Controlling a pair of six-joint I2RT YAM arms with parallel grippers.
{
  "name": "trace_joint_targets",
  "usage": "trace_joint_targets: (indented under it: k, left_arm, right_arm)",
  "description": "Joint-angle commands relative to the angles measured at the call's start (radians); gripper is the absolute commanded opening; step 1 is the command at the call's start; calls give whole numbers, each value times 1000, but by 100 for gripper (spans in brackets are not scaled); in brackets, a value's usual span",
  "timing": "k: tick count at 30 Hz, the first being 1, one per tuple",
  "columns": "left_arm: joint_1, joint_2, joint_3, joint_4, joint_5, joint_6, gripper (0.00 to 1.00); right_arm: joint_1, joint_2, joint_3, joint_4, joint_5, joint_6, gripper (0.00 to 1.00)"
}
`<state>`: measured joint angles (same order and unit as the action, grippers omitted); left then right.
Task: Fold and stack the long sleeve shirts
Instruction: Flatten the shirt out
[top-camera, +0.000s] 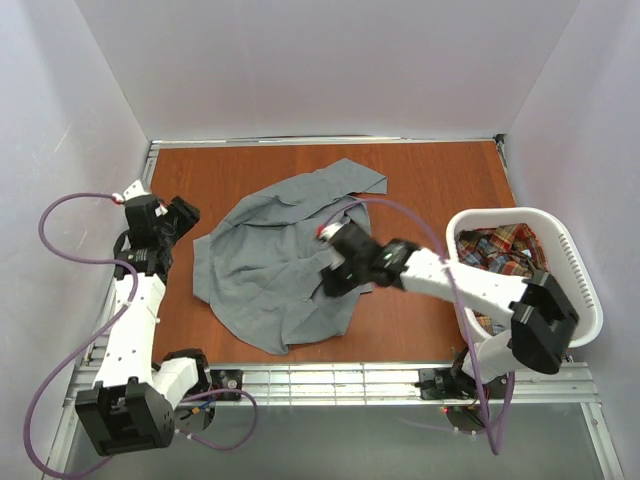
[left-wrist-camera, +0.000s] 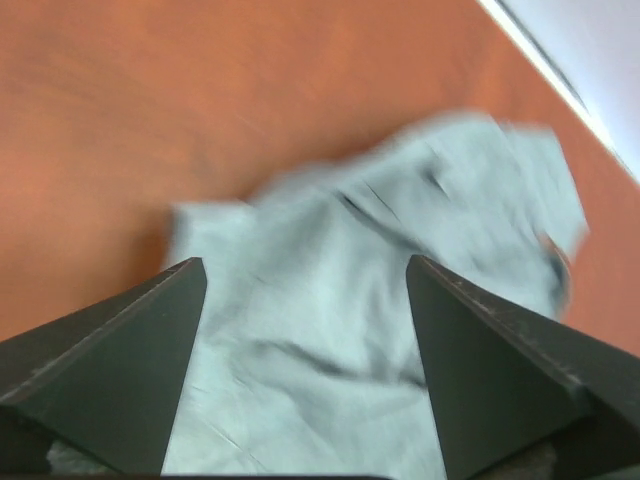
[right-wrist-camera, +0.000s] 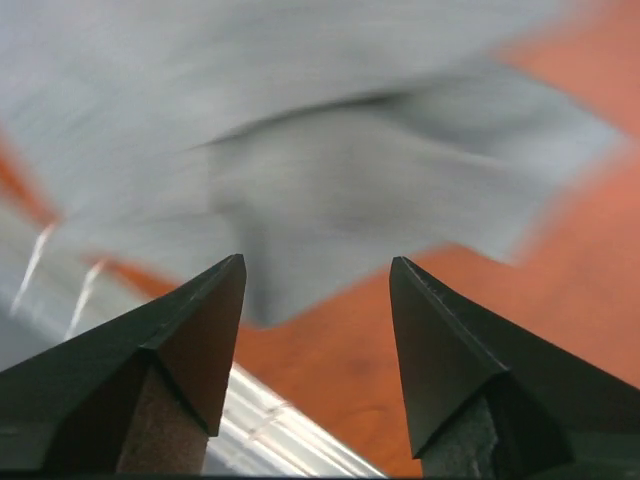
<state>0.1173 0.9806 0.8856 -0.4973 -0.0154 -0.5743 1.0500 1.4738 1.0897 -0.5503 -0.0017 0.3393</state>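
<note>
On my left wrist feed the left jaws stand well apart with nothing between them (the picture is smeared, so I can't make out fine detail), and past their tips lies the grey shirt (left-wrist-camera: 380, 290), rumpled on the orange-brown surface (left-wrist-camera: 150, 100). The right jaws are apart too and hold nothing. Beyond them I see a fold and a corner of the same grey cloth, then bare surface, all of it blurred. From the overhead camera, the right arm (top-camera: 470, 280) reaches in from the right and its wrist hangs over the right-hand part of the shirt. I cannot tell from that view whether the tips touch the cloth. The left arm (top-camera: 135, 320) stands along the left edge, with its jaws over bare surface beside the shirt's left edge and apart from it. The grey shirt lies spread but creased in the middle of the surface, one narrow part reaching toward the far right corner and its near hem close to the metal rail (top-camera: 330, 380). At the right edge sits the white basket (top-camera: 580, 262), with the plaid shirt (top-camera: 505, 250) bunched inside it.
</note>
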Motion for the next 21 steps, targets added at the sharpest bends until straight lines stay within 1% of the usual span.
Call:
trace_joint_targets:
  k: [1, 3, 4, 5, 7, 10, 14, 16, 20, 21]
  left_arm:
    - [-51, 38, -26, 15, 331, 33, 78]
    - [-103, 73, -51, 49, 345, 27, 79]
    - [-175, 87, -56, 57, 326, 25, 79]
    - [-198, 130, -60, 65, 306, 25, 80]
    - [-225, 176, -65, 71, 270, 8, 80]
    - [-226, 243, -88, 109, 224, -21, 80]
    - [-225, 337, -80, 144, 132, -7, 80]
    - [-220, 409, -53, 144, 115, 5, 80]
    - [-194, 490, -20, 157, 68, 37, 80]
    - [-185, 504, -17, 158, 63, 42, 80]
  right_arm:
    - [-239, -85, -120, -17, 62, 38, 56]
    - [-306, -92, -158, 18, 48, 35, 60]
    - [-332, -90, -166, 35, 26, 35, 61]
    - [-373, -75, -174, 53, 14, 36, 64]
    - [-416, -50, -186, 111, -21, 41, 64]
    - [-435, 17, -177, 159, -52, 44, 63]
    - [-435, 106, -178, 214, -83, 30, 54]
    - [-433, 129, -175, 228, -112, 18, 52]
    - [-435, 151, -174, 263, -152, 0, 51]
    - [-433, 155, -171, 263, -156, -3, 49]
